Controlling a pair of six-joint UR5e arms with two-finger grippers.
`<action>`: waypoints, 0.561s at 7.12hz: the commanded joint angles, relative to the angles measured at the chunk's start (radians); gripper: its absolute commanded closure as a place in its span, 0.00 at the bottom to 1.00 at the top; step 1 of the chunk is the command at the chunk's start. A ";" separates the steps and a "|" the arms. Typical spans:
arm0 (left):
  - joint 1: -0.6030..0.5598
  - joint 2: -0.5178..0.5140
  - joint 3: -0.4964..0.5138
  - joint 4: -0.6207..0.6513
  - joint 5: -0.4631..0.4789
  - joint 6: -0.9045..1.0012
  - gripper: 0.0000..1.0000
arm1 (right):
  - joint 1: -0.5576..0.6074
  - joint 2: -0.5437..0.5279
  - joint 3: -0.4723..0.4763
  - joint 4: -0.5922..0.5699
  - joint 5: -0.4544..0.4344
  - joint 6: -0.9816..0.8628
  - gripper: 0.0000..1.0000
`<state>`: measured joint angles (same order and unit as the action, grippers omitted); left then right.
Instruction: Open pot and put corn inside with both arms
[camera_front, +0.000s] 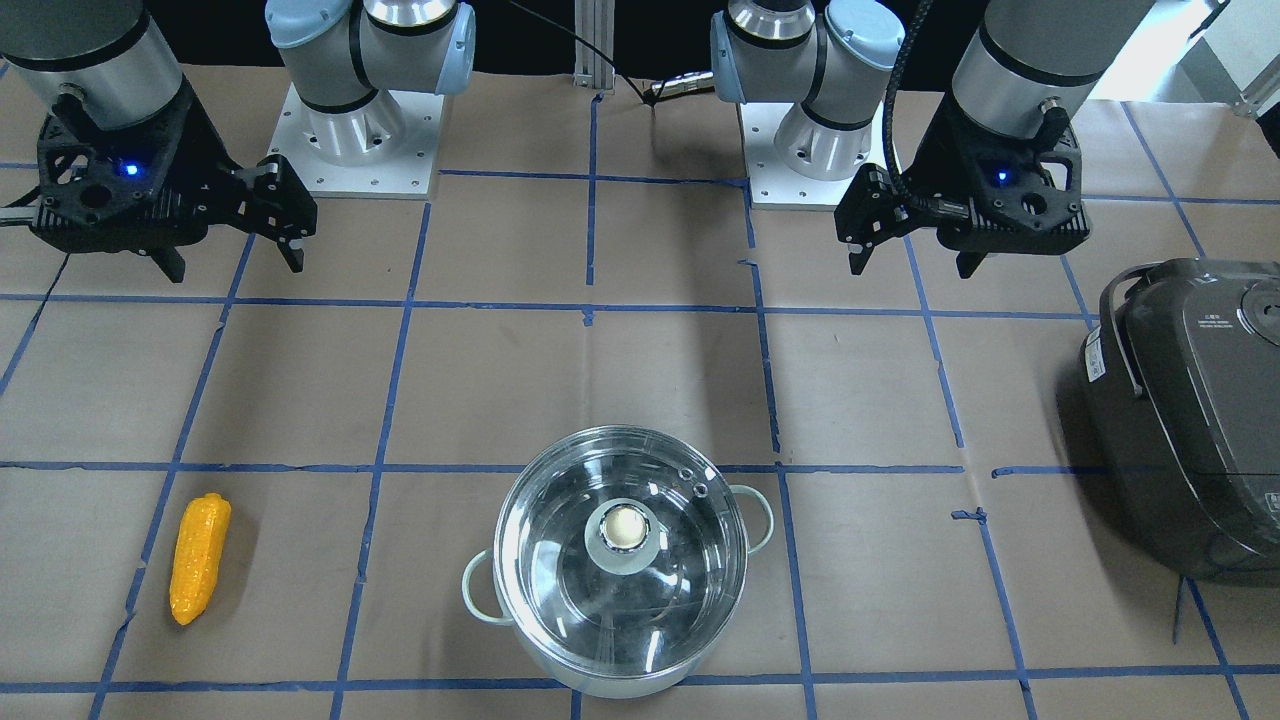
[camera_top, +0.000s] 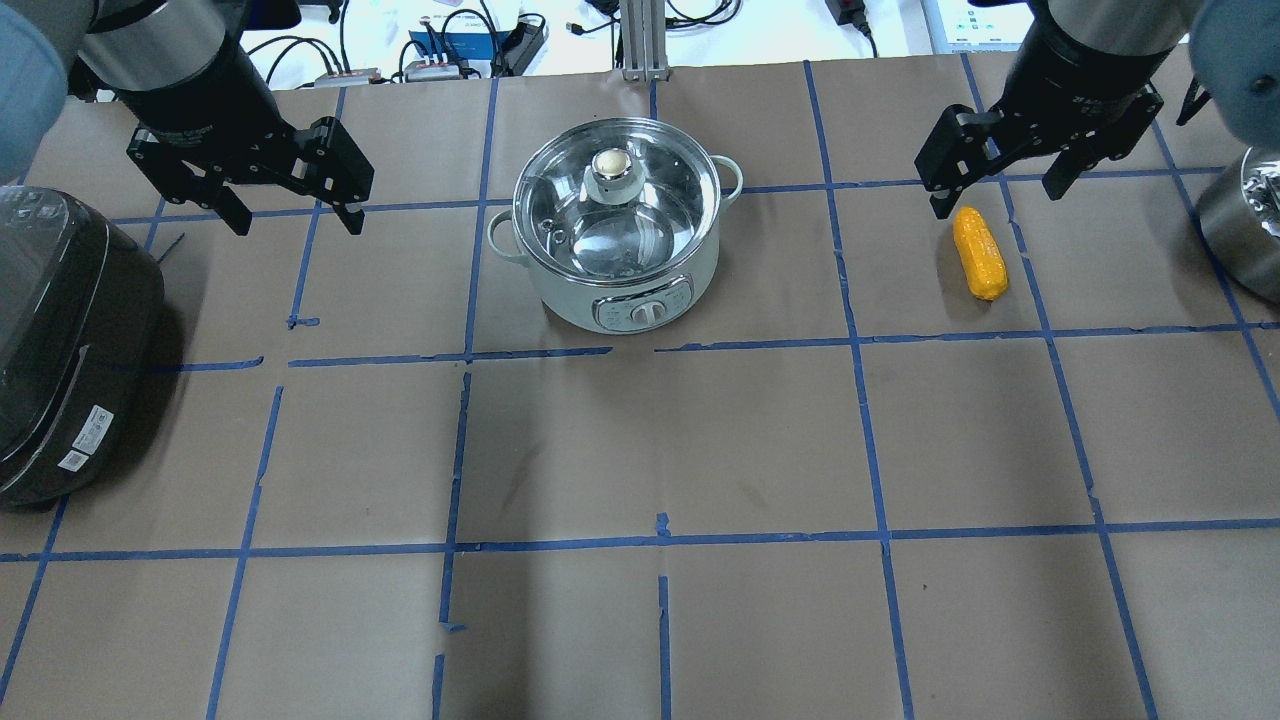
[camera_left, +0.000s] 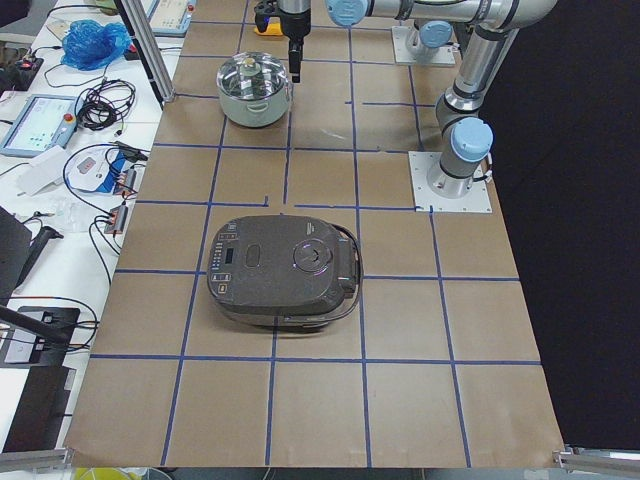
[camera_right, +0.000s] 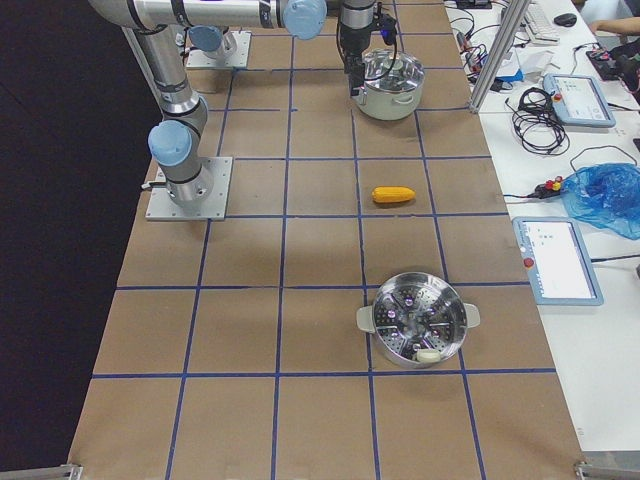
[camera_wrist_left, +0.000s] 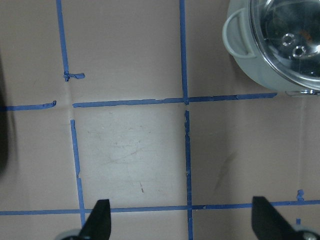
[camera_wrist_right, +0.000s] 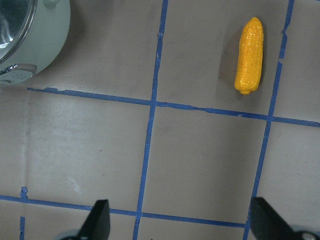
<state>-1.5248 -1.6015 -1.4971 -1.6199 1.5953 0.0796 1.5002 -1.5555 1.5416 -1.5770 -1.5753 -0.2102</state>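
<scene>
The corn lies near the operators' edge of the bench, toward its right end, long axis running across the bench from edge to edge; the right gripper, spread wide and empty, hangs nearer it; the left gripper, likewise spread, hangs beyond the lidded pot, which stands midway along that edge.

a dark grey rice cooker sits just outboard of the left gripper. a steel steamer pot stands outboard of the right gripper. blue-taped brown paper lies beneath both.
</scene>
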 joint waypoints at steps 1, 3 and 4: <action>0.000 0.000 0.000 0.000 -0.003 0.000 0.00 | 0.000 -0.001 0.002 0.002 -0.002 -0.002 0.00; 0.002 -0.018 0.000 0.017 -0.011 0.008 0.00 | 0.000 0.000 0.002 0.002 -0.002 0.000 0.00; 0.000 -0.032 0.009 0.034 -0.009 0.014 0.00 | 0.000 0.003 0.000 -0.009 0.000 -0.003 0.00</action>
<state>-1.5237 -1.6175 -1.4948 -1.6040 1.5876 0.0878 1.5002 -1.5547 1.5423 -1.5778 -1.5766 -0.2110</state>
